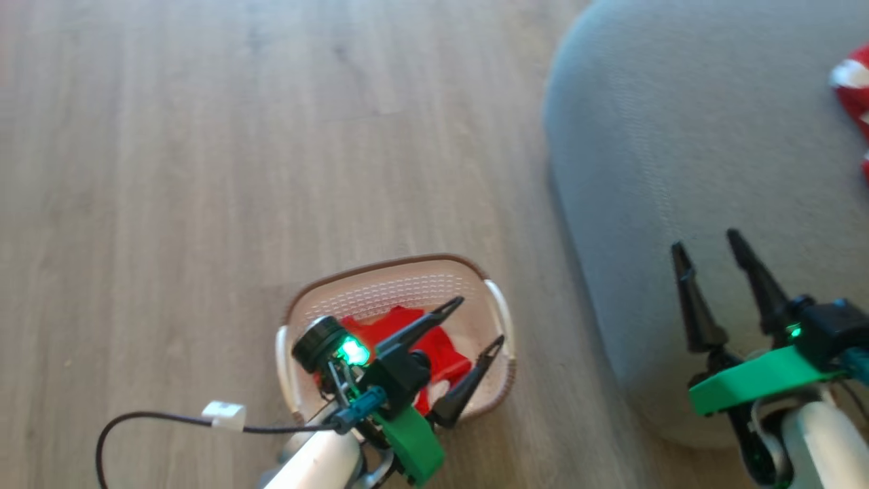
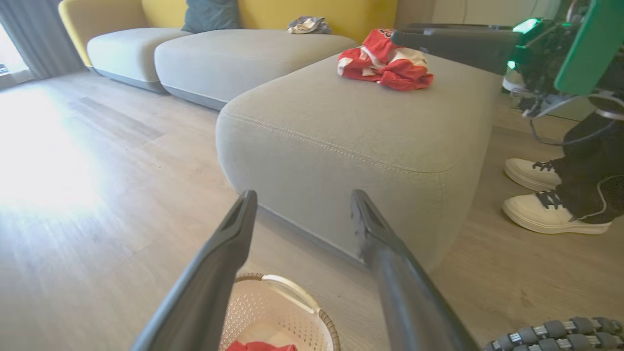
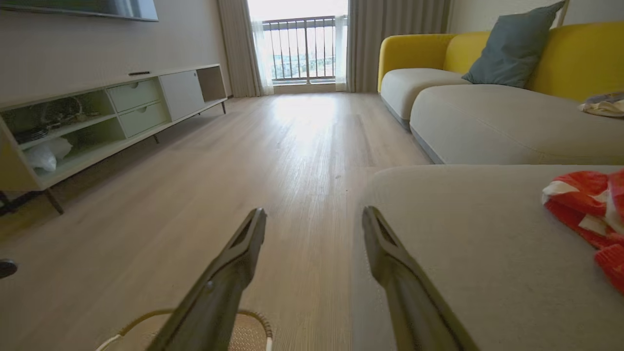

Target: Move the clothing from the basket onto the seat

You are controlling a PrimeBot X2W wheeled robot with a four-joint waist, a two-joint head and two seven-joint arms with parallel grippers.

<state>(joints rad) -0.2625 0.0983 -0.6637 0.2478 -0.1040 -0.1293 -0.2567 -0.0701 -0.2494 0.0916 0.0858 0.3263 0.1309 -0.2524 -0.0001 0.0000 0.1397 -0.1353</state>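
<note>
**Basket, seat and clothing: layout**

The basket (image 1: 407,261) stands on the floor (image 1: 204,170), left of the seat's (image 1: 679,136) near corner and apart from it. The plain cloth (image 1: 441,350) lies in the basket. The jersey (image 1: 855,88) lies on the seat, toward its right side.

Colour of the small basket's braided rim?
Brown, against the cream perforated plastic basket; head view shows it best.

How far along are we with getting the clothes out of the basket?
About halfway. Done: the jersey lies on the seat. In hand: nothing yet; the left gripper hangs open over the basket, above the red cloth, and the right gripper is open over the seat. Left: that cloth must be lifted across.
</note>
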